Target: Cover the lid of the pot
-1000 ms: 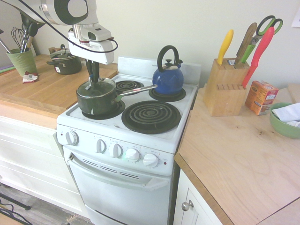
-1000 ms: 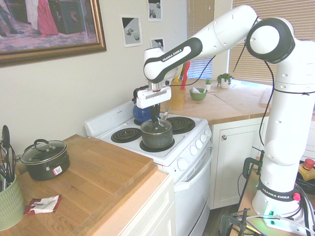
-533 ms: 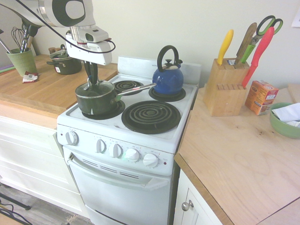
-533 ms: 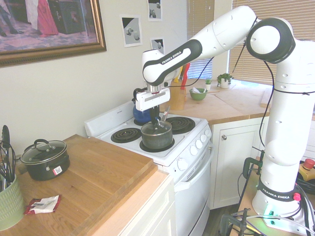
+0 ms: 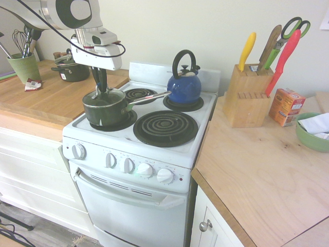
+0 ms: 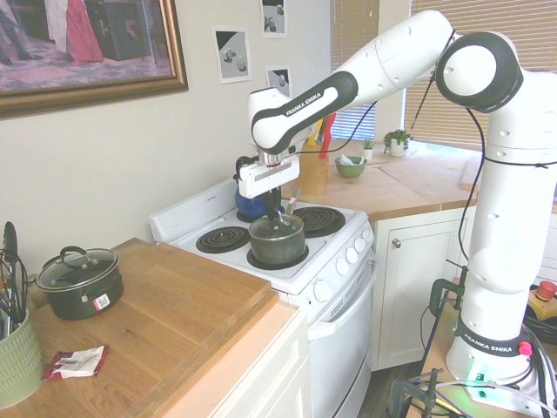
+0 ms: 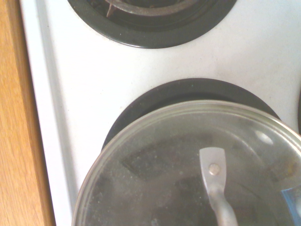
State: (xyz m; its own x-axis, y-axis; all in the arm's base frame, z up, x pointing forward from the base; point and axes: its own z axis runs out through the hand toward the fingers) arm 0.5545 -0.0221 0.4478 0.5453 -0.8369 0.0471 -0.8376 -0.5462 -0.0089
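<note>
The dark green pot (image 5: 107, 112) (image 6: 278, 246) stands on the stove's front left burner, its long silver handle (image 5: 151, 97) pointing toward the kettle. The glass lid (image 5: 104, 97) (image 6: 277, 223) (image 7: 155, 174) lies across the pot's mouth; I cannot tell whether it sits flush. My gripper (image 5: 101, 89) (image 6: 275, 212) reaches straight down onto the lid's small top handle and is shut on it. In the wrist view the lid fills the lower part of the picture, over the burner ring.
A blue kettle (image 5: 184, 87) sits on the back right burner. On the wooden counter left of the stove are a small two-handled pot (image 5: 72, 70) (image 6: 80, 280) and a green utensil cup (image 5: 23, 67). To the right are a knife block (image 5: 247, 98), an orange box (image 5: 286, 106) and a green bowl (image 5: 310, 135).
The wrist and gripper have drifted slightly left. The lid stays over the pot, and the pot has shifted very slightly left.
</note>
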